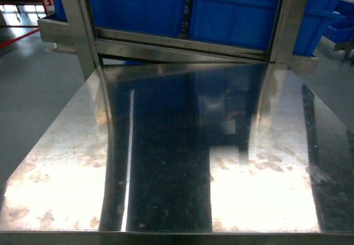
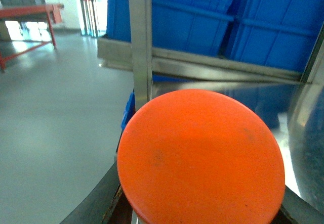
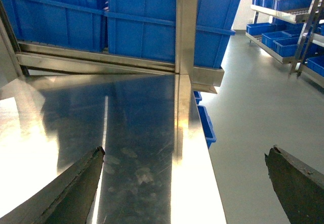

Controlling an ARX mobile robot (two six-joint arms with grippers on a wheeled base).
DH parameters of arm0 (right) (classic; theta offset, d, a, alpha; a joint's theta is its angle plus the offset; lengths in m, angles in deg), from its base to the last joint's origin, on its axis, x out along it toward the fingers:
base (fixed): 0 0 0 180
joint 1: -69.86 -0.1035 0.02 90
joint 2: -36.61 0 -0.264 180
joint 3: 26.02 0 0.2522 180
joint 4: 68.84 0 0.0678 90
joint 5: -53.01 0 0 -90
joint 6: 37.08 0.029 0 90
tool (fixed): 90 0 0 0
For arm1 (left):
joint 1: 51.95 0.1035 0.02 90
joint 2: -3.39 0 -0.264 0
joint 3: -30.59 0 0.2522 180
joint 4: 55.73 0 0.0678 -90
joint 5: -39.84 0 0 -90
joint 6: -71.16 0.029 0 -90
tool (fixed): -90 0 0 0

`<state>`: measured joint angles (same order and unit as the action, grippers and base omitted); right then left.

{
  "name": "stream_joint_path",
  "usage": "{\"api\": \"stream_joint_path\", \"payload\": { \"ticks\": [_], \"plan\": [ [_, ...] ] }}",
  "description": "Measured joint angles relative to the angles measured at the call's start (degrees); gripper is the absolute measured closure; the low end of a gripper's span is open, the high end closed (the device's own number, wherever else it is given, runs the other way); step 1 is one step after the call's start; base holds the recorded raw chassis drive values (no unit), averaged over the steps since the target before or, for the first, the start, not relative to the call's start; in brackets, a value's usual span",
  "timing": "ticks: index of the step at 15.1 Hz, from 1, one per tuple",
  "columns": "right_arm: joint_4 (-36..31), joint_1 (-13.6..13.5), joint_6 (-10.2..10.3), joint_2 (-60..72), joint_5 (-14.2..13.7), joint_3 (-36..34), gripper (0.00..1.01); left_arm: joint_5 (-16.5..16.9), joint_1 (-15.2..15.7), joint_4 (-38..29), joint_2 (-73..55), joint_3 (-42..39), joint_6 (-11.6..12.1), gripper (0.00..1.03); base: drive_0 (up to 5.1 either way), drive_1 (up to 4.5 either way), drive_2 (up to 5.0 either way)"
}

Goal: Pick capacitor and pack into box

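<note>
A polished steel worktop (image 1: pixel 177 162) is being shown filling the head view, with light being reflected off its scuffed surface. Behind it, large blue bins (image 1: pixel 221 12) are being held on a steel rack (image 1: pixel 182 43) between upright posts. A grey floor (image 3: pixel 253 97) is being seen to either side, and more blue bins on shelving (image 3: pixel 283 11) are standing far off in the right wrist view. The left wrist view is being largely blocked by the capacitor, an orange disc (image 2: pixel 202 158); it is being held in the left gripper's jaws. The right gripper (image 3: pixel 185 183) is being held with its jaws spread wide, nothing between them. The box is not being shown in any view.
</note>
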<state>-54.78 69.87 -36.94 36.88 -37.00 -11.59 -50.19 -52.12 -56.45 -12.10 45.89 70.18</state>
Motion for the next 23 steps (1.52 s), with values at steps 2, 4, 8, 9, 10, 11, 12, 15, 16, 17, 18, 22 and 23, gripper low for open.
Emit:
{"api": "stream_joint_path", "payload": {
  "ticks": [2,4,8,9,10,11,12,15,16,17,18,22,23],
  "plan": [
    [0.00,0.00,0.00,0.00,0.00,0.00,0.03,0.04,0.00,1.22,2.05,-0.79,0.00,0.58,0.0,0.00,0.0],
    [0.00,0.00,0.00,0.00,0.00,0.00,0.03,0.02,0.00,3.02,4.04,-0.79,0.00,0.58,0.0,0.00,0.0],
    [0.00,0.00,0.00,0.00,0.00,0.00,0.03,-0.07,0.00,14.78,14.93,-0.76,-0.02,0.58,0.0,0.00,0.0],
    [-0.02,0.00,0.00,0.00,0.09,0.00,0.03,-0.09,0.00,14.12,14.86,-0.46,0.02,0.58,0.0,0.00,0.0],
    [-0.04,0.00,0.00,0.00,0.00,0.00,0.03,-0.11,0.11,15.30,14.86,-0.74,0.02,0.58,0.0,0.00,0.0],
    [0.07,0.00,0.00,0.00,-0.02,0.00,0.03,0.04,0.11,14.93,14.88,-0.74,0.02,0.58,0.0,0.00,0.0],
    [0.00,0.00,0.00,0.00,0.00,0.00,0.03,0.04,0.11,14.78,14.88,-0.76,0.02,0.58,0.0,0.00,0.0],
    [0.02,0.00,0.00,0.00,0.00,0.00,0.03,0.02,0.11,14.88,14.88,-0.76,0.00,0.58,0.0,0.00,0.0],
    [0.02,0.00,0.00,0.00,0.00,0.00,0.03,0.02,0.11,14.88,14.88,-0.76,0.02,0.58,0.0,0.00,0.0],
    [0.02,0.00,0.00,0.00,0.00,0.00,0.03,0.02,0.11,14.88,14.88,-0.76,0.02,0.58,0.0,0.00,0.0],
    [0.02,0.00,0.00,0.00,0.00,0.00,0.03,0.02,0.11,14.88,14.88,-0.76,0.00,0.58,0.0,0.00,0.0],
    [0.02,0.00,0.00,0.00,0.00,0.00,0.03,0.02,0.11,14.86,14.88,-0.76,0.02,0.58,0.0,0.00,0.0],
    [0.02,0.00,0.00,0.00,0.00,0.00,0.03,0.02,0.11,14.88,14.88,-0.76,0.00,0.58,0.0,0.00,0.0]
  ]
}}
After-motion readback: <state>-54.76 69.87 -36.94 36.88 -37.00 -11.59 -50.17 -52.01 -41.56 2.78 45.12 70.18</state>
